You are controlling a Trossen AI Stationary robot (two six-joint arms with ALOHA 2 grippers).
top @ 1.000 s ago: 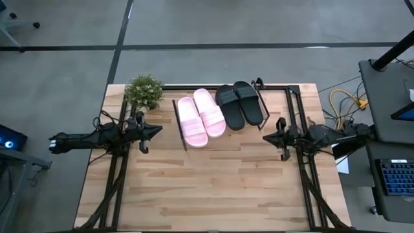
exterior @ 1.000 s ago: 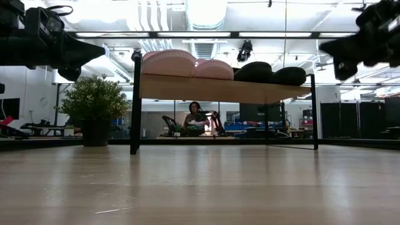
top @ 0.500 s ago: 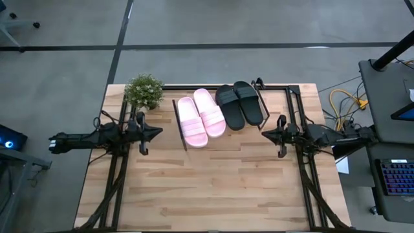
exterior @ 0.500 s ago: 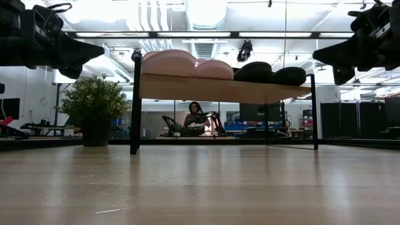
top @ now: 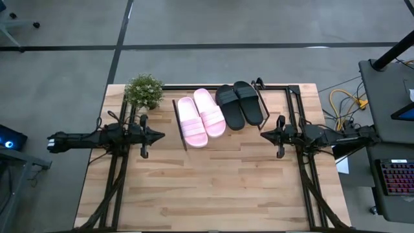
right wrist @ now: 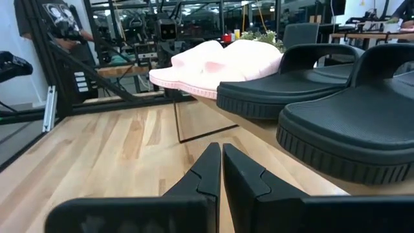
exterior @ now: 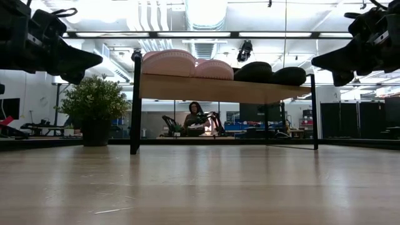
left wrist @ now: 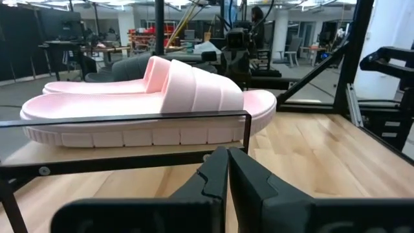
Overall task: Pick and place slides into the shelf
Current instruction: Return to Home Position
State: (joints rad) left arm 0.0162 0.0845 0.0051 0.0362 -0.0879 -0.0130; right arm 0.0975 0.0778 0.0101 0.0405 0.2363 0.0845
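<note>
Left gripper [top: 160, 135]: jaws closed on nothing, the two dark fingers [left wrist: 213, 175] meeting tip to tip in the left wrist view; it hangs above the table [top: 213, 191] just off the shelf's left end. Right gripper [top: 262, 134]: jaws likewise closed and empty, its fingers [right wrist: 236, 171] pressed together, held above the table near the shelf's right end, apart from it. Both point inward toward the shelf [exterior: 219, 89], which stands at the far middle of the table. All four slides lie on the board side by side: the pink pair [top: 200, 116] toward the left arm, the black pair [top: 240, 104] toward the right arm, the two pairs close together at the middle. Their long axes run from the table's far edge toward its near side, skewed so the far ends lean to the left-arm side; the pink pair's toes point to the near side, the black pair's to the far edge. From above the slides cover nearly all of the board; chiefly the black frame rods show. In the low view only the slides' near ends show above the board's edge. In the right wrist view the black slides are cut off at the picture's edge. A potted plant [top: 143, 91] stands at the far left corner, beside the shelf. A person [exterior: 195, 112] sits in the room beyond, partly hidden.
</note>
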